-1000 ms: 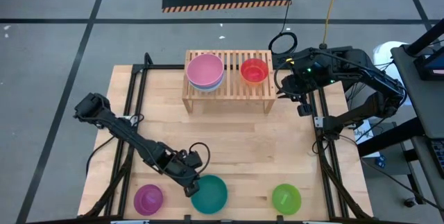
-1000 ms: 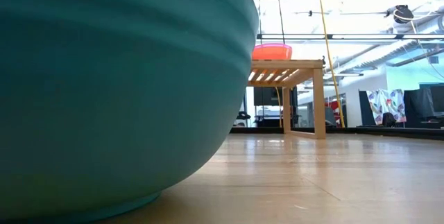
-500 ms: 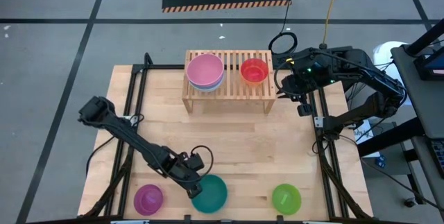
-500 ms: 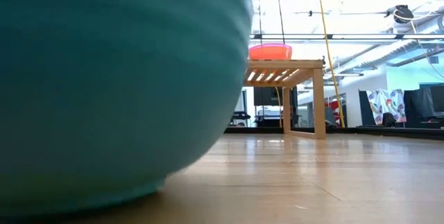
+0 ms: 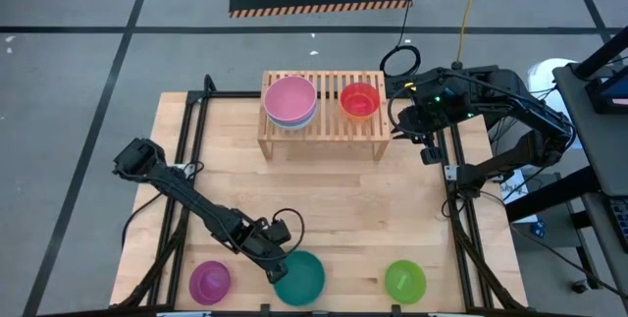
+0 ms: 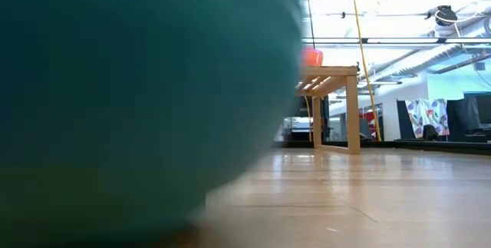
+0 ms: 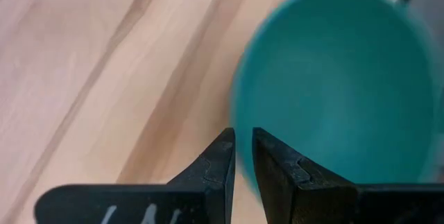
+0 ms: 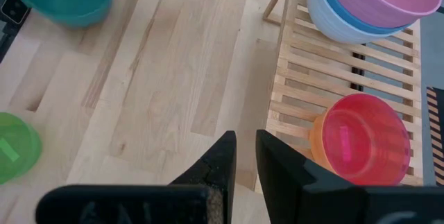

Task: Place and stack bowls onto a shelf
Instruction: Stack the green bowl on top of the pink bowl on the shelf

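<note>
Standing here watching, the left claw (image 5: 276,268) is down at roughly 7 o'clock on the worktop (image 5: 334,209), right against the near-left rim of the teal bowl (image 5: 299,278). From its own wrist view the two fingers (image 7: 222,165) sit nearly together just at the rim, but I honestly can't tell whether a sliver of the bowl wall is pinched between them or they're just nudging it from outside.

That's my worry. If it's only pushing, the bowl slides or tips toward the front edge at 6 o'clock, and it's already very close to it. A thin rim pinch could also slip as soon as it lifts, since this bowl is bigger than the others.

The shelf (image 5: 324,111) is way off at 12 o'clock, holding a pink bowl (image 5: 290,96) nested on a blue and a white one, plus a red bowl (image 5: 359,98) sitting in an orange-looking one. Purple bowl (image 5: 209,282) and green bowl (image 5: 404,281) wait along the front. The right claw (image 5: 429,150) is parked by the shelf's right end, fingers close together, holding nothing.

Compared with a second ago, the left arm has crept forward and the teal bowl has shifted toward the front edge; in the low view it now swallows even more of the frame. The right arm hasn't budged.
</note>
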Available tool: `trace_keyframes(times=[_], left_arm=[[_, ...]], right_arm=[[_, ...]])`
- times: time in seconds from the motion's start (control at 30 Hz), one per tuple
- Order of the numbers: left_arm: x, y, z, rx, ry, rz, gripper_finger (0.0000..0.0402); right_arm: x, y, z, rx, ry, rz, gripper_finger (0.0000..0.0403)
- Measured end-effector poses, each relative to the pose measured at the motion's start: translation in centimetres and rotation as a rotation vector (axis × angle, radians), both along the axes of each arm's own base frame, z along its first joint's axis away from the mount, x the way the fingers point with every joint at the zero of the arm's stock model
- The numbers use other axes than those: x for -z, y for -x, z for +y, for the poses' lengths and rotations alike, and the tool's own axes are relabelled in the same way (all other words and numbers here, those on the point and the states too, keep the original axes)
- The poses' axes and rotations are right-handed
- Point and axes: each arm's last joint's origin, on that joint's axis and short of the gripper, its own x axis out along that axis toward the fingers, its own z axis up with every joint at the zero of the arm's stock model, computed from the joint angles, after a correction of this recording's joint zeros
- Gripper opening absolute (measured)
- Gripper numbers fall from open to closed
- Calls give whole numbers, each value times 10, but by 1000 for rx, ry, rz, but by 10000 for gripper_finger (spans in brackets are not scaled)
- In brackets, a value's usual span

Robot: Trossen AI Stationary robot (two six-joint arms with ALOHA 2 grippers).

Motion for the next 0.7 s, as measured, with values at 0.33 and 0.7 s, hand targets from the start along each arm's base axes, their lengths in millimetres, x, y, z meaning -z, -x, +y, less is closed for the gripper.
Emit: trace_keyframes(times=[0.33, 0.7], left_arm=[[-2, -1, -1, -28, 19, 1, 55], [-2, -1, -1, -36, 35, 10, 55]], right_arm=[[0, 0, 0, 0, 0, 0, 50], [0, 0, 0, 0, 0, 0, 50]])
